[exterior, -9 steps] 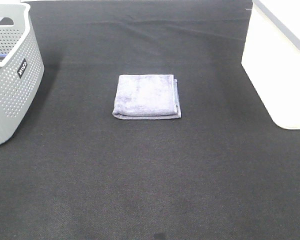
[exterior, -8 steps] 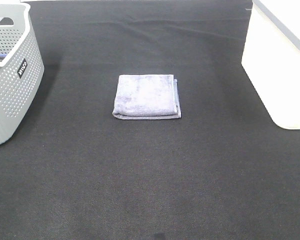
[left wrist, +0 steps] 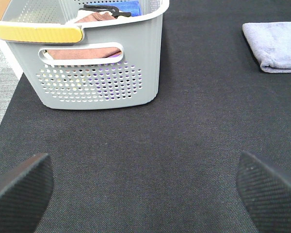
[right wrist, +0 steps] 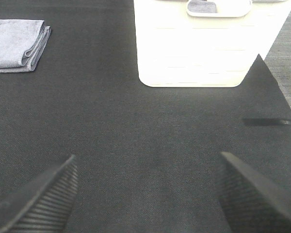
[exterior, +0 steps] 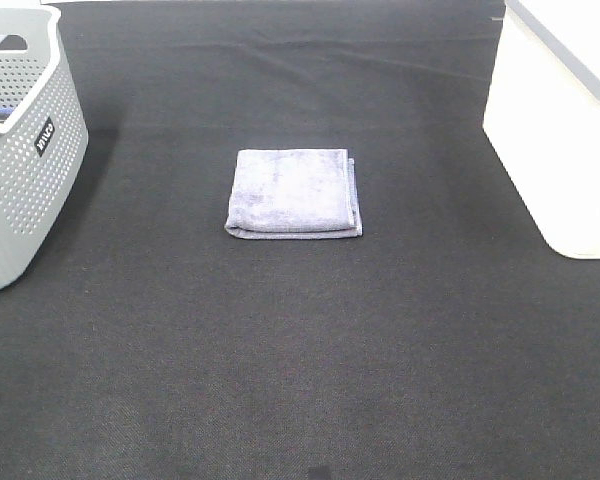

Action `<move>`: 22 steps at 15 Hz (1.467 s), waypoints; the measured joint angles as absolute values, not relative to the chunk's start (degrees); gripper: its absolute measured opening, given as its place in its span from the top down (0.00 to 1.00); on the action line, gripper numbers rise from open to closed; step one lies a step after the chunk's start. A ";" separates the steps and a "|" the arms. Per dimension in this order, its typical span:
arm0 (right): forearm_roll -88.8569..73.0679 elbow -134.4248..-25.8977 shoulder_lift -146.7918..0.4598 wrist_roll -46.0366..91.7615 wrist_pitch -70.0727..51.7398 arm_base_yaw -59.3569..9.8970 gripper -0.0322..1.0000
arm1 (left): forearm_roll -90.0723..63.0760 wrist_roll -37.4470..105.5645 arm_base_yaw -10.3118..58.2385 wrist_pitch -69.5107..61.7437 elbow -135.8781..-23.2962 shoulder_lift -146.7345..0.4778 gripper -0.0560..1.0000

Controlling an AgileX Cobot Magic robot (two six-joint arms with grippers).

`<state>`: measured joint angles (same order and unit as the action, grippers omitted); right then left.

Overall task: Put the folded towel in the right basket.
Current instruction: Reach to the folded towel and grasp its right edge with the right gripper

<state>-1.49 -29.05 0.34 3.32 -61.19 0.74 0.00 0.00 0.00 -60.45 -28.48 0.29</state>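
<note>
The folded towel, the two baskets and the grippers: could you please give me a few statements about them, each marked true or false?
1. The folded towel lies flat on the black mat, between the two baskets. True.
2. The right gripper is shut on the towel. False: it is open and holds nothing, and the towel lies apart from it.
3. The grey basket is empty. False: the left wrist view shows cloths inside it.
4. The white basket stands at the right edge of the exterior high view. True.
5. The left gripper is open. True.
</note>
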 joint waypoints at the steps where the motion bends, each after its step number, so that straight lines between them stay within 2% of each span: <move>1: -1.49 -29.05 0.34 3.32 -61.19 0.74 0.25 | 0.00 0.00 0.00 -60.45 -28.48 0.29 0.02; 22: -1.49 -29.05 0.34 3.32 -61.19 0.74 0.25 | 0.00 0.00 0.00 -60.45 -28.48 0.29 0.02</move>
<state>-1.49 -29.05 0.34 3.32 -61.19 0.74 0.00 0.00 0.00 -60.45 -28.48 0.29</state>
